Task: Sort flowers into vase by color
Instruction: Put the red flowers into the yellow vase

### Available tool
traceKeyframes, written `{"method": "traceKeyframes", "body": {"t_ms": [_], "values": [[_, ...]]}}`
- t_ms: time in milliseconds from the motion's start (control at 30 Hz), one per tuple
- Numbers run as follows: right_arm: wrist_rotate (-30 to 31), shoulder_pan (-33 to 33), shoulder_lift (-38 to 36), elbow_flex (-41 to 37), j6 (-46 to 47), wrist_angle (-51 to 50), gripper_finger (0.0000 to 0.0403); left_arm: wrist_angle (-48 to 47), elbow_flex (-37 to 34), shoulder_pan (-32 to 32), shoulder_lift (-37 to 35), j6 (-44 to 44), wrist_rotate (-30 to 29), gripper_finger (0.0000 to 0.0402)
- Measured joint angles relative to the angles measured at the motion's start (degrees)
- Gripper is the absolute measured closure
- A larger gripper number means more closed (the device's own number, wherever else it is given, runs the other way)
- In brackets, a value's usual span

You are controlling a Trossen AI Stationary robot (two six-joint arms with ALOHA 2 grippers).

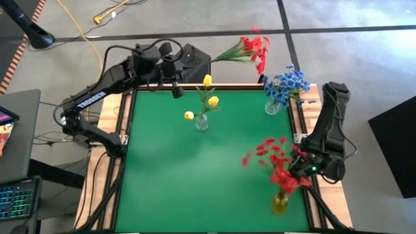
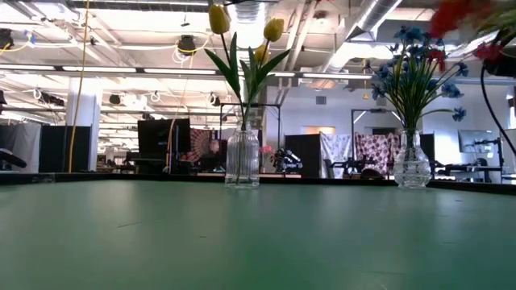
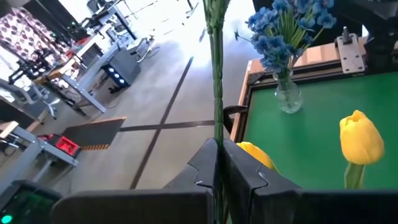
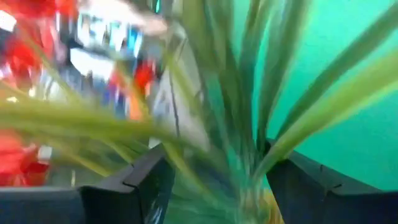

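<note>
My left gripper [image 1: 208,60] is beyond the table's far edge, shut on a red flower sprig [image 1: 252,49] whose blooms point toward the far right. Yellow tulips [image 1: 207,97] stand in a clear vase [image 1: 201,121] at far centre. Blue flowers [image 1: 286,84] fill a clear vase [image 1: 273,105] at the far right corner. Red flowers [image 1: 276,159] stand in a yellowish vase [image 1: 279,203] near the right edge. My right gripper [image 4: 214,168] is open, its fingers on either side of that bunch's green stems [image 4: 249,124]; whether they touch, I cannot tell. My left gripper pinches the red sprig's thin green stem [image 3: 217,134] between its two shut fingers [image 3: 245,174]. The stem runs straight out past the fingertips, in line with them. The sprig is lifted clear, roughly level, its blooms out over the floor beyond the far edge.
The green table top [image 1: 169,182] has bare room on its left and near-centre parts. Wooden rails [image 1: 123,123] frame it. A desk with a keyboard [image 1: 16,198] is off the left side. The room with racks and furniture lies behind the table in the low view.
</note>
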Motion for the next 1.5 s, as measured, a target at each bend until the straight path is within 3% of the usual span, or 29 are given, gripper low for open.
{"method": "traceKeyframes", "body": {"t_ms": [133,367,767,1000,1167,1500], "values": [[-8.4,-1.2,0.6,0.0,-5.2,6.4,0.0138,-0.1,0.0,-0.3,0.1,0.3,-0.9,0.0401],[-14.4,0.1,2.0,0.0,-10.5,14.8,0.0138,-0.5,0.0,0.9,0.1,1.8,-1.1,0.0401],[-18.3,1.0,-0.3,0.0,-3.1,14.7,0.0138,-0.4,0.0,2.6,0.1,1.8,-0.7,0.0401],[-14.6,-0.9,-4.8,0.0,-3.1,13.1,0.0138,-1.4,0.0,2.6,0.1,1.4,0.7,0.0401],[-16.2,-1.6,-6.7,0.0,-2.6,12.9,0.0138,-1.9,0.0,2.6,0.1,1.3,0.7,0.0401],[-18.4,0.3,-9.7,0.0,0.2,12.9,0.0138,-1.9,0.0,2.6,0.1,0.9,5.7,0.0401]]}}
